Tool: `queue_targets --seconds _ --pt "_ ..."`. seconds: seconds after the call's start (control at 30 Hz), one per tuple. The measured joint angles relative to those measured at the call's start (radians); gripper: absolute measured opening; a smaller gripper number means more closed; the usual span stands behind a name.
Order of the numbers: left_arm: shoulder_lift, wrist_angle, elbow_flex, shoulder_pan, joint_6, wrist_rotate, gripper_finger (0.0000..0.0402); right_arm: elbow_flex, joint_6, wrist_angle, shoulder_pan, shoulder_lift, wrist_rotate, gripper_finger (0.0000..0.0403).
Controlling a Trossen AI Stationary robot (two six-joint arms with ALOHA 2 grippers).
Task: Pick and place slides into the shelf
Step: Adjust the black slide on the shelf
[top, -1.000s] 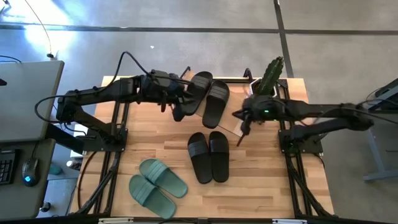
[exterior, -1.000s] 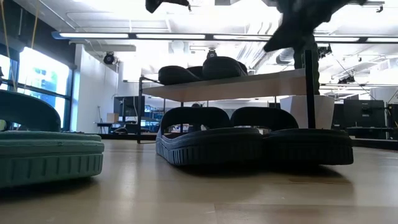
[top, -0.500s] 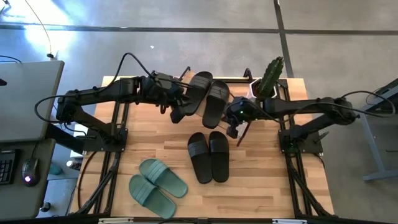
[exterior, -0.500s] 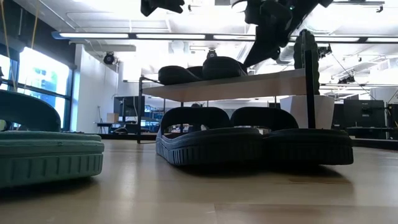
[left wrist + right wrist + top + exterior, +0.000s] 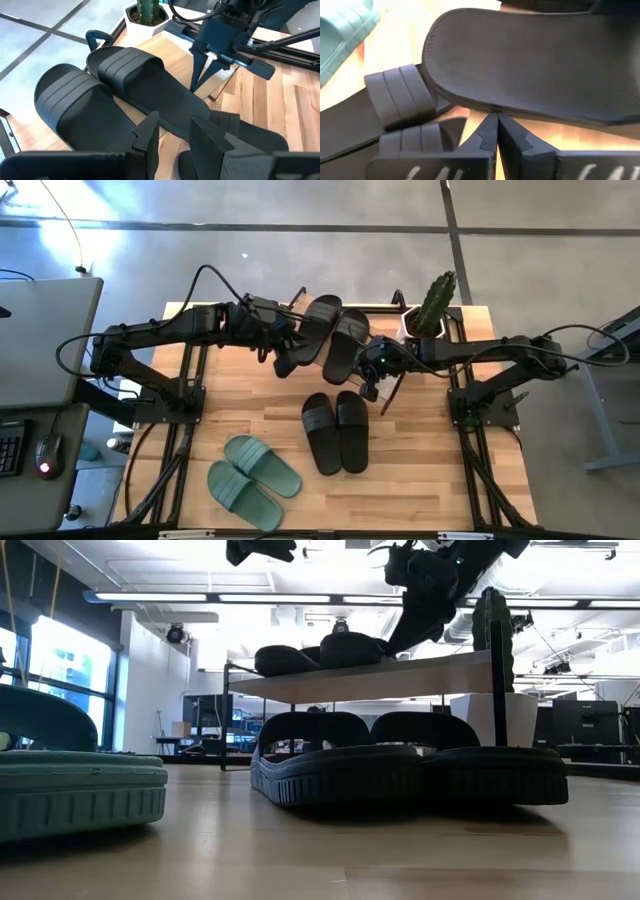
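Observation:
Two black slides (image 5: 322, 328) (image 5: 342, 345) lie side by side on the shelf (image 5: 400, 678) at the table's far middle, their heels toward the near side. My right gripper (image 5: 193, 89) is shut, its tips against the right-hand one. My left gripper (image 5: 172, 135) hovers open above the heel ends of these two, touching neither. A second black pair (image 5: 335, 432) lies flat on the tabletop in front of the shelf. A green pair (image 5: 252, 480) lies at the near left. My right gripper presses its shut fingertips (image 5: 496, 120) against the right long side (image 5: 187, 95) of the right-hand slide on the shelf, near its heel end. The fingers slant down from the table's right. The slide lies flat on the shelf plank, strap up.
A potted cactus (image 5: 435, 302) stands at the shelf's far right corner, close behind my right arm. The shelf's black frame legs (image 5: 497, 690) stand on the table. Bare wood lies at the table's near right (image 5: 440, 480).
My right gripper, shut throughout, has swung toward the table's left and a little down, reaching the right-hand slide on the shelf. That slide has slid slightly left, closer to its neighbour. My left gripper has kept its place.

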Motion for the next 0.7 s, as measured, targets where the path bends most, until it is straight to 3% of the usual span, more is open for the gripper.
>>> queue_targets --seconds 0.7 --pt "0.0 0.0 0.0 0.0 -0.011 0.0 0.0088 0.0 -0.032 0.024 -0.091 -0.001 -0.07 0.0"
